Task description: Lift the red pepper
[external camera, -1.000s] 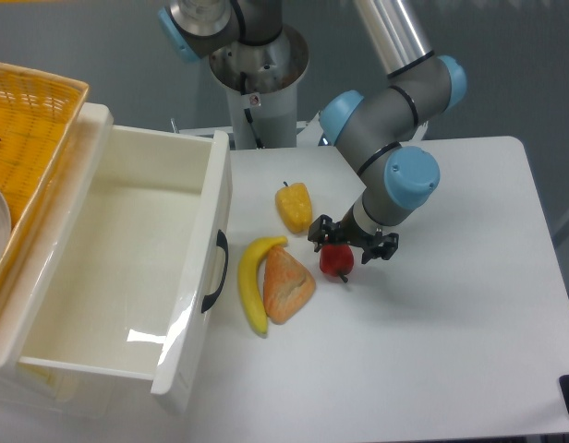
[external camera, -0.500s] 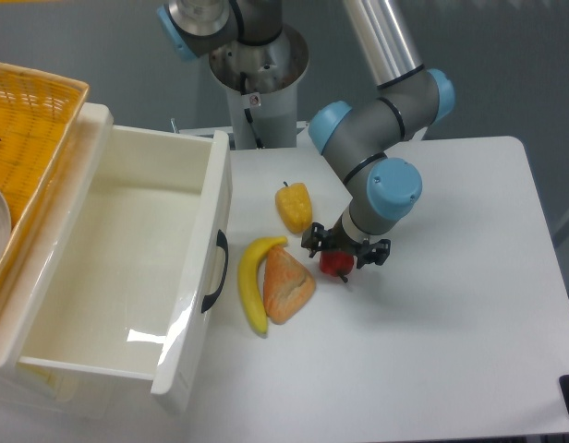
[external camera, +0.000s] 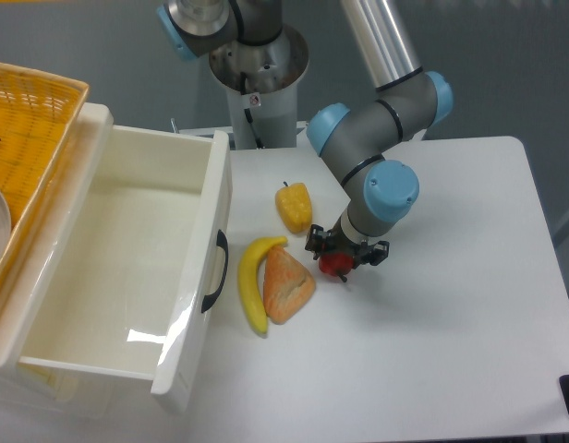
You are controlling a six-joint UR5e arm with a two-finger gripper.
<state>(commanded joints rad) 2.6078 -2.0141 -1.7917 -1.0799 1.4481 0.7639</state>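
— Pepper status? Where's it sitting?

— I see the red pepper (external camera: 335, 265) on the table (external camera: 451, 314), beside the orange wedge (external camera: 286, 284). Gripper (external camera: 345, 251) straddles it, jaws apart. Looks light, glossy, slippery; I'd pinch its widest part.

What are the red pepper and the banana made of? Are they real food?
Probably not real. The red pepper looks like shiny plastic, with a bright glint on its smooth skin. The banana looks like smooth, even yellow plastic with no brown spots. The picture alone can't prove it.
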